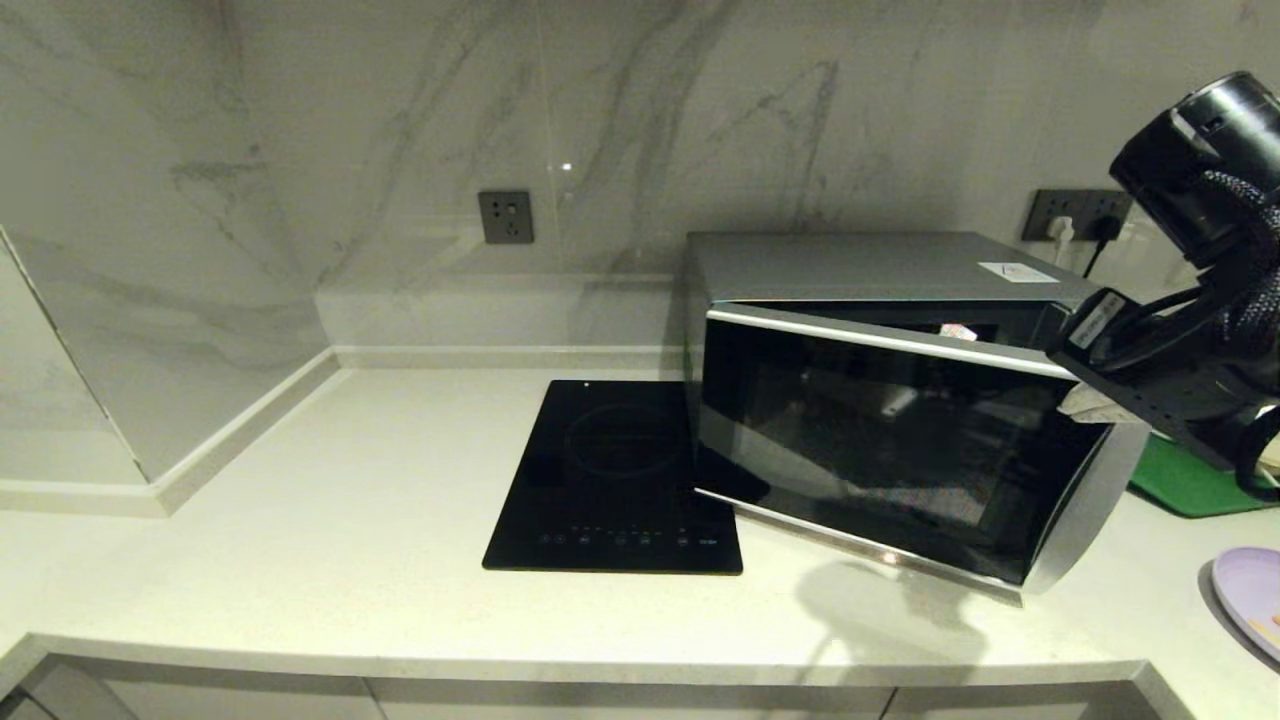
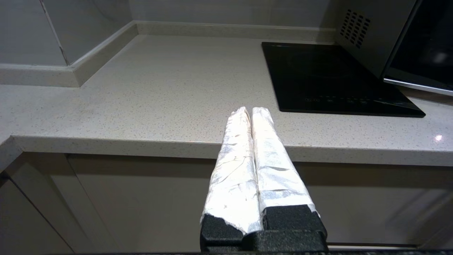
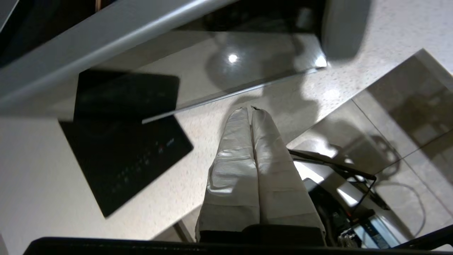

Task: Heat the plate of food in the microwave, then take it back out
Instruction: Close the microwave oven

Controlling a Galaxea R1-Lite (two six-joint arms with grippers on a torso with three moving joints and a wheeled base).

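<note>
The silver microwave (image 1: pixel 870 268) stands on the counter with its dark glass door (image 1: pixel 880 440) swung partly open toward me. My right gripper (image 1: pixel 1090 405) is at the door's free upper corner, fingers shut and holding nothing. In the right wrist view, the right gripper (image 3: pixel 249 109) points down past the door's glass (image 3: pixel 198 67) toward the counter; I cannot tell whether it touches the door. Only the edge of the lilac plate of food (image 1: pixel 1252 600) shows, at the far right front of the counter. My left gripper (image 2: pixel 251 110) is parked shut above the counter's front edge.
A flat black induction cooktop (image 1: pixel 615 480) lies just left of the microwave, under the opened door's hinge side. A green board (image 1: pixel 1190 485) sits behind the door at the right. Marble walls close the back and the left corner.
</note>
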